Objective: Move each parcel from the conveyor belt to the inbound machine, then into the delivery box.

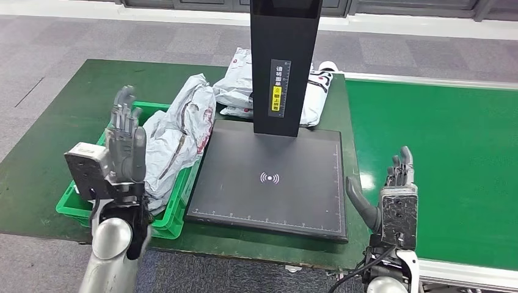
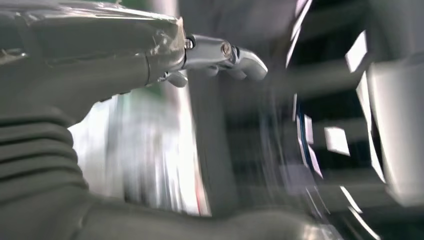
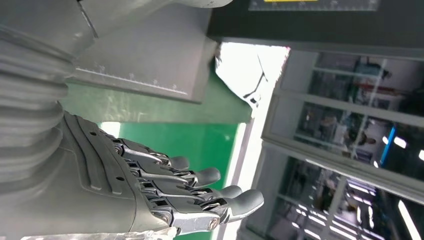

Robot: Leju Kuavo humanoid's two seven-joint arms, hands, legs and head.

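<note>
From the head view, the inbound machine (image 1: 269,177) sits at the centre of the green table (image 1: 55,140): a flat black scanning pad with a white signal mark, and a black post (image 1: 284,61) rising from its 12 o'clock edge, bearing a narrow label with a yellow patch. At 9 o'clock from the pad stands the green delivery box (image 1: 168,223), touching the pad's side. A crumpled grey parcel (image 1: 174,137) lies in the box, its upper end leaning over the rim toward the pad. More white parcels (image 1: 235,85) are heaped at 12 o'clock, behind the post and partly hidden by it. The green conveyor belt (image 1: 440,165) runs at 3 o'clock of the pad.

The left hand (image 1: 125,143) is raised above the box at 8 o'clock, fingers straight and close together, holding nothing. The right hand (image 1: 394,195) stands at 4 o'clock over the near edge of the belt, fingers up, thumb spread toward the pad, also empty.

The left wrist view is heavily blurred; the left hand (image 2: 100,55) comes in with its fingertips (image 2: 250,60) extended and nothing between them.

In the right wrist view, the right hand (image 3: 150,195) has fingers stretched out side by side, empty, over the belt (image 3: 200,145). The pad's corner (image 3: 150,65) and a white parcel (image 3: 247,70) lie beyond.
</note>
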